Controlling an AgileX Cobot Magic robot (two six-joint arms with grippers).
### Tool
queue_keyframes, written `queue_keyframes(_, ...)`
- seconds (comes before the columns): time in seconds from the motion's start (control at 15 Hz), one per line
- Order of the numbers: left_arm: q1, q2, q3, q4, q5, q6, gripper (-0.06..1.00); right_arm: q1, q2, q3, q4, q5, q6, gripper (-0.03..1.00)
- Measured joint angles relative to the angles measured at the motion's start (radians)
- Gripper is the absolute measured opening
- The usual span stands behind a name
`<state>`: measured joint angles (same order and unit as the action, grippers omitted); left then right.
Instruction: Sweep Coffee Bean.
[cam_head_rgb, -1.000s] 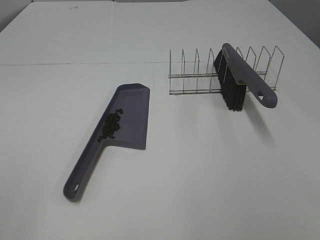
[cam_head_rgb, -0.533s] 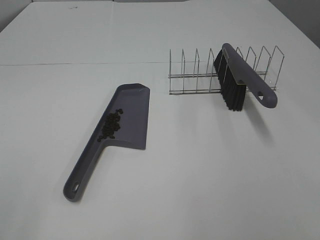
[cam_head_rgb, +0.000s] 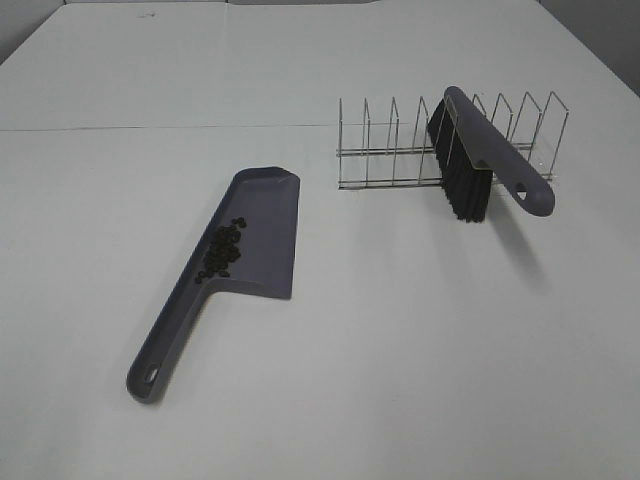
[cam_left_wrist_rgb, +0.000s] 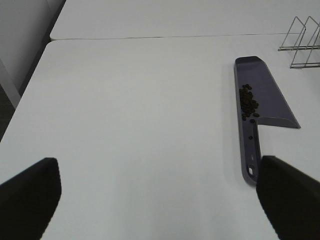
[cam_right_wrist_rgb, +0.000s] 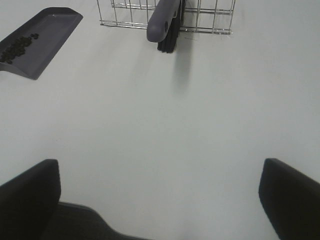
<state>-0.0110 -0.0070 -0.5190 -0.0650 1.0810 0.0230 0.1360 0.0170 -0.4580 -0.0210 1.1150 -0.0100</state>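
A cluster of tiny dark coffee beans (cam_head_rgb: 223, 250) lies in the grey dustpan (cam_head_rgb: 262, 240) on the white table, near where the pan meets its handle. The beans also show in the left wrist view (cam_left_wrist_rgb: 247, 101) and the right wrist view (cam_right_wrist_rgb: 16, 46). The grey brush (cam_head_rgb: 490, 150) with black bristles rests in the wire rack (cam_head_rgb: 400, 150); it shows in the right wrist view (cam_right_wrist_rgb: 164, 20). My left gripper (cam_left_wrist_rgb: 160, 200) is open and empty, back from the dustpan (cam_left_wrist_rgb: 265, 100). My right gripper (cam_right_wrist_rgb: 160, 200) is open and empty, back from the rack (cam_right_wrist_rgb: 210, 20). Neither gripper shows in the exterior view.
The white table (cam_head_rgb: 400, 340) has a seam running across its far part. The table's left edge shows in the left wrist view (cam_left_wrist_rgb: 25, 95), with the floor beyond it.
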Motion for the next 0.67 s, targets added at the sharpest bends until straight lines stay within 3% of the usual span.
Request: queue_keyframes(0.67, 0.000, 0.000, 0.000, 0.000, 0.000, 0.000, 0.99, 0.000, 0.000, 0.000, 0.000, 0.000, 0.000, 0.99)
